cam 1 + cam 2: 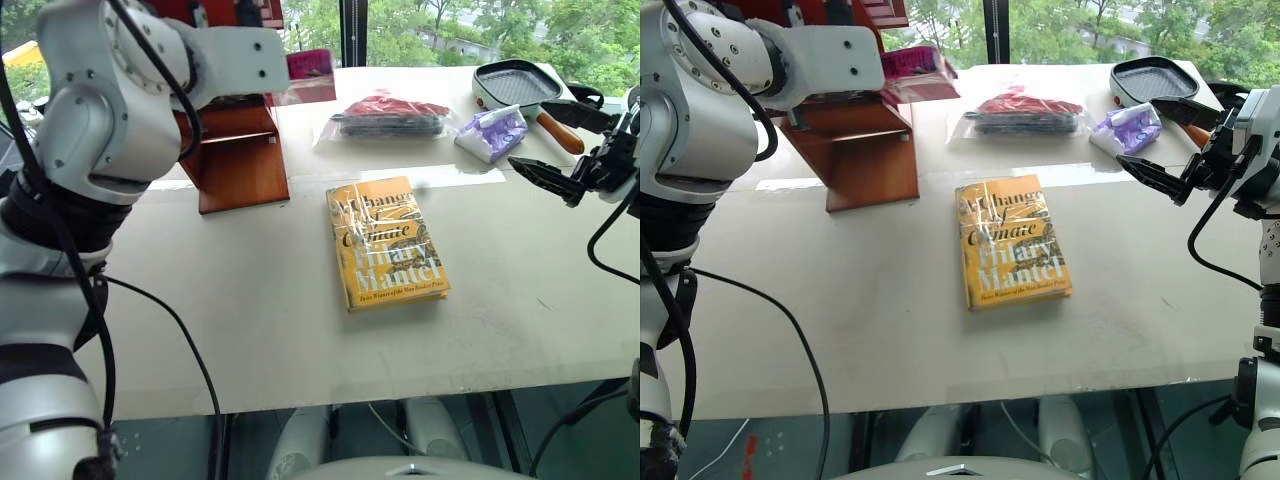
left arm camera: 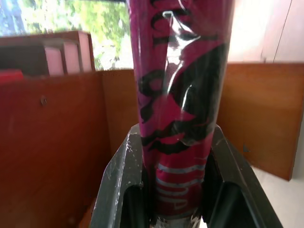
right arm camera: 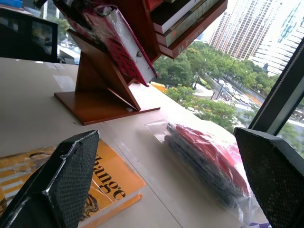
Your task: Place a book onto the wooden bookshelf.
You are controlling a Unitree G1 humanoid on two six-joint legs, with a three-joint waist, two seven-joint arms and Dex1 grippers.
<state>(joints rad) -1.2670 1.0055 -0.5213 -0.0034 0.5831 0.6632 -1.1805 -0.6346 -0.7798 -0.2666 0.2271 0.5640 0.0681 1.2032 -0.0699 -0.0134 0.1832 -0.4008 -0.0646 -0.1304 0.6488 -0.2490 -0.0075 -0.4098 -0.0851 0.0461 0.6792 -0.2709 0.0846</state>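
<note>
On table (image 1: 250, 330), one yellow book (image 1: 385, 243), gripper-held pink book (image 2: 178, 95)

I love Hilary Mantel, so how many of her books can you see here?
2: the yellow-orange book lies flat on the table; the pink book is clamped in the left gripper at the wooden bookshelf. Shelved books' authors are unreadable.

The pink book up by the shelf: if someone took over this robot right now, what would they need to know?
Left gripper: shut on the pink book, held up at the wooden bookshelf.
Right gripper: open, empty, hovering over the table past the yellow book.
Done: the pink book is picked up and brought to the shelf.
Left: set it on a shelf board, let go, pull the arm back.
</note>
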